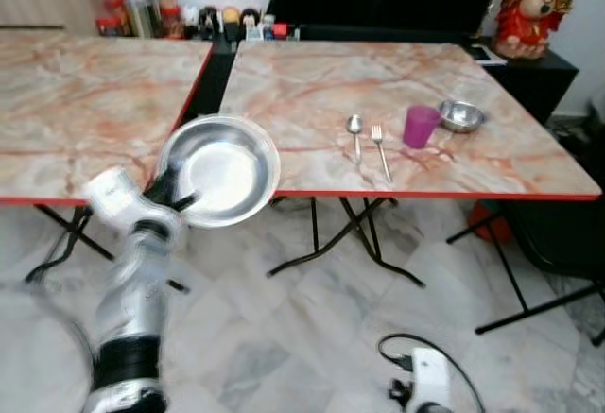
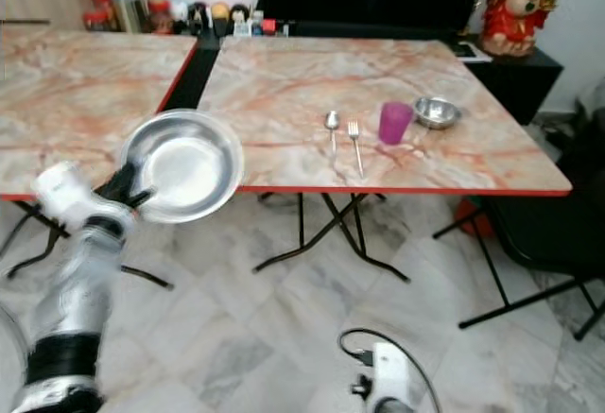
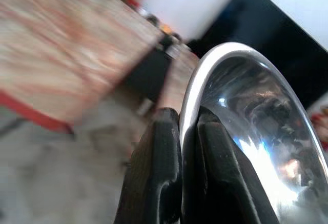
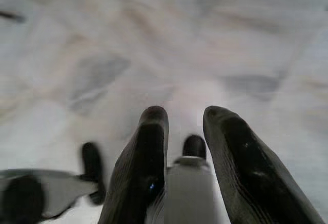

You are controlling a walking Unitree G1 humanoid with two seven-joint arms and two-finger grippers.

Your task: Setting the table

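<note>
Open tabletop lies left of the spoon; fork, purple cup and small bowl crowd the right. Far-edge jars, seemingly bottles, don't block reach.

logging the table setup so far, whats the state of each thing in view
steel plate: held off the table by its rim, tilted
left gripper: shut on the plate's rim
right gripper: open, idle over the floor
spoon: lying flat on the table
fork: lying flat beside the spoon
purple cup: upright on the table
small steel bowl: upright on the table, beside the cup
</note>
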